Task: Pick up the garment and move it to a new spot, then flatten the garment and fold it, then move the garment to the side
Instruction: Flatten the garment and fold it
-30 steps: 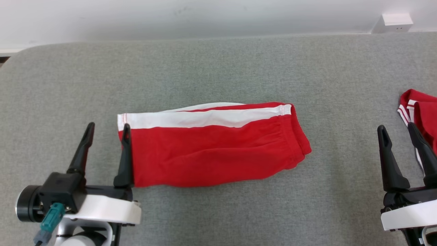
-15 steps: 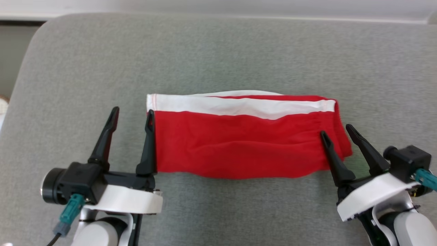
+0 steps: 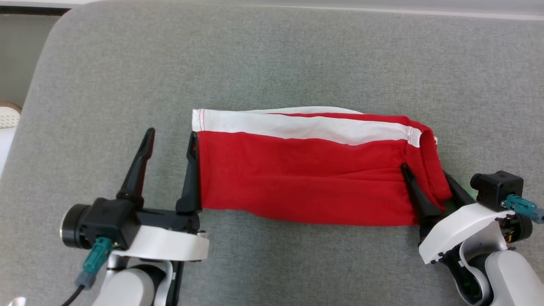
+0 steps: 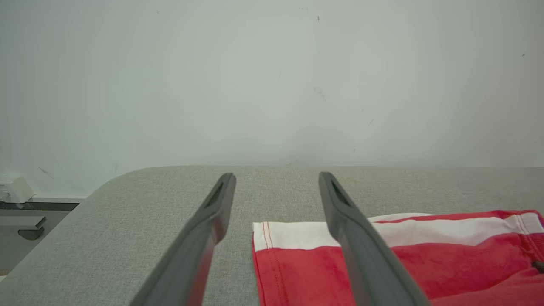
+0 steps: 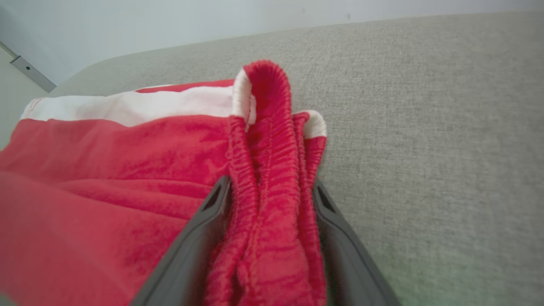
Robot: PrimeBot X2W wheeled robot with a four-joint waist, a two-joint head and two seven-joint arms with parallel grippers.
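Right tool (image 5: 270, 183) has slid around the soft red garment's (image 3: 297, 178) gathered waistband (image 5: 267, 127).

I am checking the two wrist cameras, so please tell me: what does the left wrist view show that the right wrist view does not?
Left wrist view, not the right: the open left end effector, with the stitched leg hem seen between its fingers. Right wrist view, not the left: the elastic waistband bunched upright between the fingers of the right end effector; the left view catches that end too small to tell. Both: the red shorts with a white side stripe, the grey cushion, a pale wall.
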